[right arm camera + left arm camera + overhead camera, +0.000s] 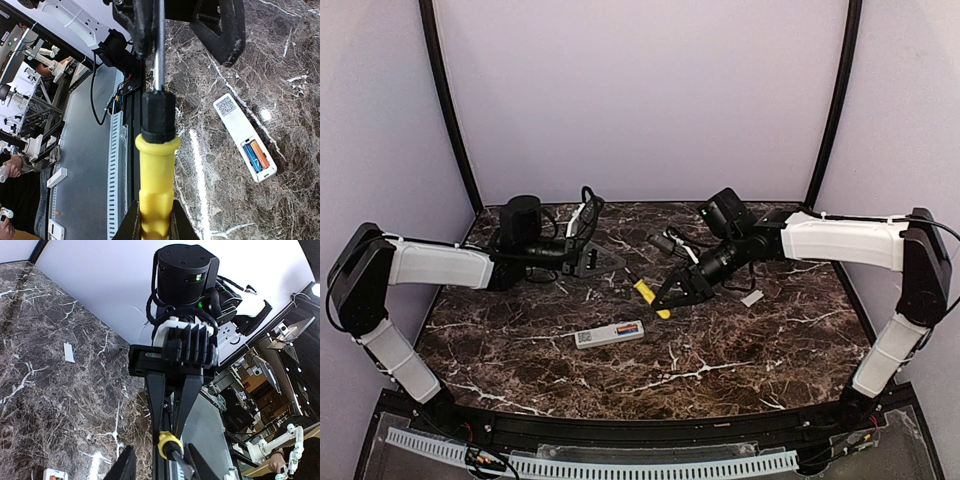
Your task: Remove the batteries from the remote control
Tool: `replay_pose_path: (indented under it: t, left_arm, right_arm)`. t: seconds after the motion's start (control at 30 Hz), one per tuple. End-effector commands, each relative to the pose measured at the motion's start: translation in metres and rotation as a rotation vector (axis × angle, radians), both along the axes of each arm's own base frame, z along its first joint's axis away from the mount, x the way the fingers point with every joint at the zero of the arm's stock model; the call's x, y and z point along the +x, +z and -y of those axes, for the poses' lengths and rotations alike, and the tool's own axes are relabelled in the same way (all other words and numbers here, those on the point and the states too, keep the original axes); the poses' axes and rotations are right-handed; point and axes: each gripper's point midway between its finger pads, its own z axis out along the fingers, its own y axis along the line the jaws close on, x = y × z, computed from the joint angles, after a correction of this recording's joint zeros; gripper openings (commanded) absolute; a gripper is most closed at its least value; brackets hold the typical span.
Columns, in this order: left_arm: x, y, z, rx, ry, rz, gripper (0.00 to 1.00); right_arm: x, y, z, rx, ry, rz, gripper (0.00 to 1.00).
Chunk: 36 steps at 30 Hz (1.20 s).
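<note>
Gripping the yellow stick tool (pixel 156 170) by its handle, the right end effector (pixel 156 222) is clamped on it and points its thin metal shaft at the left arm. The left end effector (pixel 164 466) has its fingers parted on either side of that shaft. One finger looks to be touching the shaft and a gap shows on the other side, so the left end effector reads as open, not gripping.

The remote control (pixel 235 120) lies flat on the desk (pixel 720 370), near the middle and toward the near edge, well apart from both end effectors. Its compartment faces up and uncovered. The batteries (pixel 256 156) sit side by side inside, at the end away from the dark code mark.

The step in hand appears to be readying the tool, probably by passing it across or steadying it between the two arms. The cover is off, but nothing has been lifted out yet.

The next move calls for one firm hold on the tool. Its tip then has to come down to one end of a battery and lever it up. The light remote would need pinning so it does not skid.

Counted:
- one remote control
- two batteries, one showing blue and one orange
- one yellow stick tool
- one small white lid (pixel 69 352), lying loose on the desk to the right
</note>
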Motion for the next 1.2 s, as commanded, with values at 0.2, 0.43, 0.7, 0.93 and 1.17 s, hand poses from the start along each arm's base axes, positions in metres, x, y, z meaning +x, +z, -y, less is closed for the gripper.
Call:
replay_pose_path:
  t: [0.2,0.43,0.7,0.93,1.17]
  left_arm:
    - [-0.013,0.014,0.009,-0.042,-0.072,0.030,0.12]
    - [-0.019,-0.003,0.000,-0.014,-0.022,-0.005,0.00]
    - [-0.014,-0.020,-0.009,0.037,0.088,-0.067,0.00]
    - [-0.004,-0.032,-0.012,0.091,0.170,-0.127,0.00]
    - [0.005,-0.030,-0.016,0.095,0.237,-0.168,0.00]
  right_arm:
    - [-0.004,-0.001,-0.006,0.022,0.036,-0.013,0.00]
    - [0.005,-0.005,-0.006,-0.009,-0.004,0.017,0.16]
    - [0.027,-0.003,-0.006,-0.023,-0.112,0.136,0.80]
    - [0.053,0.010,-0.001,-0.015,-0.263,0.252,0.89]
    - [0.073,0.032,0.008,0.045,-0.402,0.400,0.93]
